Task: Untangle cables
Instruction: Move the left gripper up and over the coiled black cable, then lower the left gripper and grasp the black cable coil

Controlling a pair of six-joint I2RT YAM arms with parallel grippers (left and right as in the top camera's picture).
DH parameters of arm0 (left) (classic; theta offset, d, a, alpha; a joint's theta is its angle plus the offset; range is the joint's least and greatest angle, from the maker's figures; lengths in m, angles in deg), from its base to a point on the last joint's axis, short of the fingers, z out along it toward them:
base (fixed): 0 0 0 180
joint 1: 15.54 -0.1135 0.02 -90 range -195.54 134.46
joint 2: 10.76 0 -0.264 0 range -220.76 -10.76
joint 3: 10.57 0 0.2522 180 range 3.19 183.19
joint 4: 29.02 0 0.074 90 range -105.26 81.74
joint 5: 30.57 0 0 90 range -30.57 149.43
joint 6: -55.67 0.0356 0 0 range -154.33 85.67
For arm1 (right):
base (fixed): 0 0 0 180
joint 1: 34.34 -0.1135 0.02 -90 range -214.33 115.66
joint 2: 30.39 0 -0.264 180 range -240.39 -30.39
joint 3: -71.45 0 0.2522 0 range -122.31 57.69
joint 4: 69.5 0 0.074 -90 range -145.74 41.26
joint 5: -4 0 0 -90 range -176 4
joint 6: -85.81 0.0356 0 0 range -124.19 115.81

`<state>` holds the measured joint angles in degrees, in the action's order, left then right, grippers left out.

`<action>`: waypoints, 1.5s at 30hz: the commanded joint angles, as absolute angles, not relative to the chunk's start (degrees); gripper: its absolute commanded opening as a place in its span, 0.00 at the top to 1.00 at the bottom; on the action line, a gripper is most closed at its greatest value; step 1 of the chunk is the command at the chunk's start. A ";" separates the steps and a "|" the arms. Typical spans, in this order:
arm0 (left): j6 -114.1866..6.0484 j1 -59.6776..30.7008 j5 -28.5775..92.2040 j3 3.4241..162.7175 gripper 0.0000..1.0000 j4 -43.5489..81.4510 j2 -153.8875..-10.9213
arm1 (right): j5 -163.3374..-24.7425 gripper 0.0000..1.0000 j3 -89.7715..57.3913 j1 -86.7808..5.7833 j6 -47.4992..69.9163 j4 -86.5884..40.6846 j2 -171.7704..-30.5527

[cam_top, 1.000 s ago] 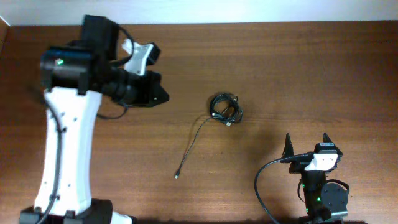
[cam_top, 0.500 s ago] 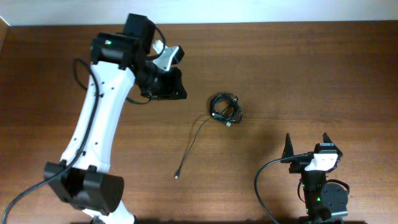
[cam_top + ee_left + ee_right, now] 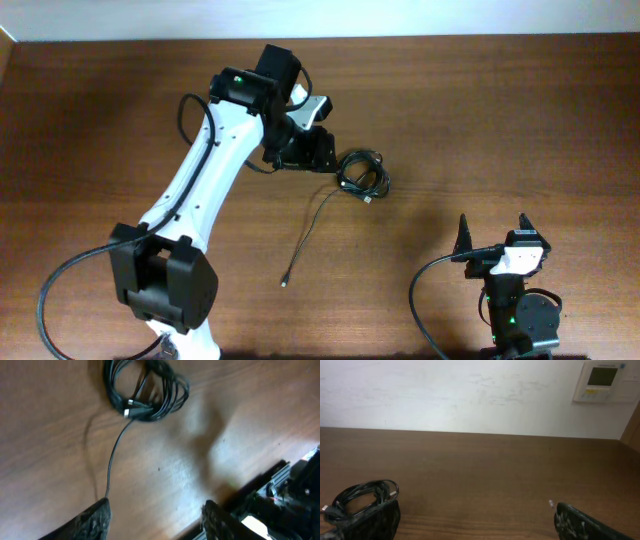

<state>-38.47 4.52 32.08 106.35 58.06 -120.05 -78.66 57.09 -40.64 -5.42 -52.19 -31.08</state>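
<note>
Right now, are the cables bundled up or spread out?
Mostly bundled: the cables lie coiled in a small loop, one strand trailing loose.

the left arm (image 3: 195, 185) stretches long and far from its base, bent at the elbow. the left end effector (image 3: 310, 152) points down, its two fingers (image 3: 95, 521) apart and holding nothing. the right arm (image 3: 518, 305) sits folded low. the right end effector (image 3: 494, 232) is wide open, holding nothing.

Cables (image 3: 362, 172) on table (image 3: 500, 120), left hand (image 3: 325, 155) just beside, right hand (image 3: 493, 225) well apart
</note>
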 commanded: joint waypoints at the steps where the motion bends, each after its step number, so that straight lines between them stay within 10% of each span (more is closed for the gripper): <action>1: -38.02 6.64 32.49 102.96 0.39 53.85 -120.91 | -77.99 0.02 57.37 -40.25 -4.77 -51.68 -30.75; 8: -44.33 7.73 43.33 95.51 0.54 41.15 -121.36 | -77.99 0.02 57.37 -40.25 -4.77 -51.68 -30.75; 31: -51.68 10.64 49.21 89.41 0.53 21.78 -130.74 | -77.99 0.02 57.37 -40.25 -4.77 -51.68 -30.75; 37: -51.68 12.69 49.21 89.41 0.64 18.57 -134.68 | -77.99 0.02 57.37 -40.25 -4.77 -51.68 -30.75; 40: -51.65 13.43 49.43 89.43 1.00 18.33 -135.90 | -77.99 0.02 57.37 -40.25 -4.77 -51.66 -30.75; 45: -51.11 11.51 49.39 91.53 1.00 23.46 -134.33 | -77.99 0.02 57.37 -40.25 -4.77 -51.68 -30.75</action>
<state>-51.74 12.76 48.99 90.07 19.51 -134.13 -78.66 57.09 -40.64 -5.45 -52.19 -31.08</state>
